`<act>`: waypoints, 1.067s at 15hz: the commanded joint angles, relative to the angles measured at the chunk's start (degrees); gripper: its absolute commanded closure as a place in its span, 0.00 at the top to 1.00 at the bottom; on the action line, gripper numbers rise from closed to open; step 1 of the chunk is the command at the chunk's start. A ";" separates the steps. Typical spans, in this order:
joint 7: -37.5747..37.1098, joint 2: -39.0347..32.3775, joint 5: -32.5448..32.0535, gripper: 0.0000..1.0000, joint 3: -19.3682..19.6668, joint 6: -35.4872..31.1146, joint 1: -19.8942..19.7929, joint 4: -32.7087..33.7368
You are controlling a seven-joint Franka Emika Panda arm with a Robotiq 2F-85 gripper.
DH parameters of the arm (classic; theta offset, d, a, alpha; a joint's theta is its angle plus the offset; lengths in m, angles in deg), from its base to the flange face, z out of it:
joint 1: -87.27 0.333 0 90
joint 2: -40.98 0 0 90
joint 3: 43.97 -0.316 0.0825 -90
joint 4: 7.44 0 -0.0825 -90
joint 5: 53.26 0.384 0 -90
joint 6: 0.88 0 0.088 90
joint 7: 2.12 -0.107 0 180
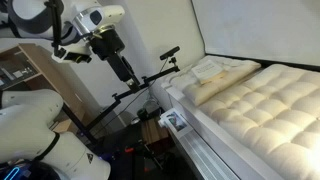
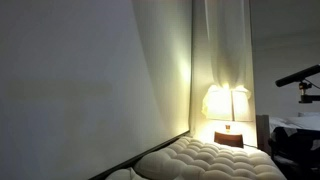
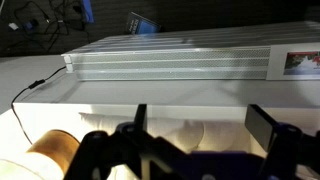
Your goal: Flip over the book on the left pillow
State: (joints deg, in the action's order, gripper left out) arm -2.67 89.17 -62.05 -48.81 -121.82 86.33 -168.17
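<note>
In an exterior view my gripper hangs off the white arm to the left of the bed, well short of the cream pillows at the bed's head. I can pick out the book against the pale pillows at this size. It does not show in the wrist view. In the wrist view my gripper is open, its two dark fingers wide apart with nothing between them. Pale cream fabric lies below the fingers.
A quilted cream cover spreads over the bed and also shows in an exterior view. A lit lamp stands by the wall. A black tripod stand stands between arm and bed. A white ribbed panel crosses the wrist view.
</note>
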 commanded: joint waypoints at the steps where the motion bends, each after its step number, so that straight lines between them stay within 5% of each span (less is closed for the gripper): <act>1: -0.33 -0.07 -0.38 1.00 0.44 0.24 0.49 0.14; 9: -2.41 -7.08 -1.15 1.00 -3.30 0.32 1.08 7.86; 16: 2.69 -17.83 -4.88 1.00 -10.46 -1.03 8.42 18.80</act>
State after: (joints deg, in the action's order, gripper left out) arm -2.35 77.41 -64.43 -58.21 -121.90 91.69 -154.47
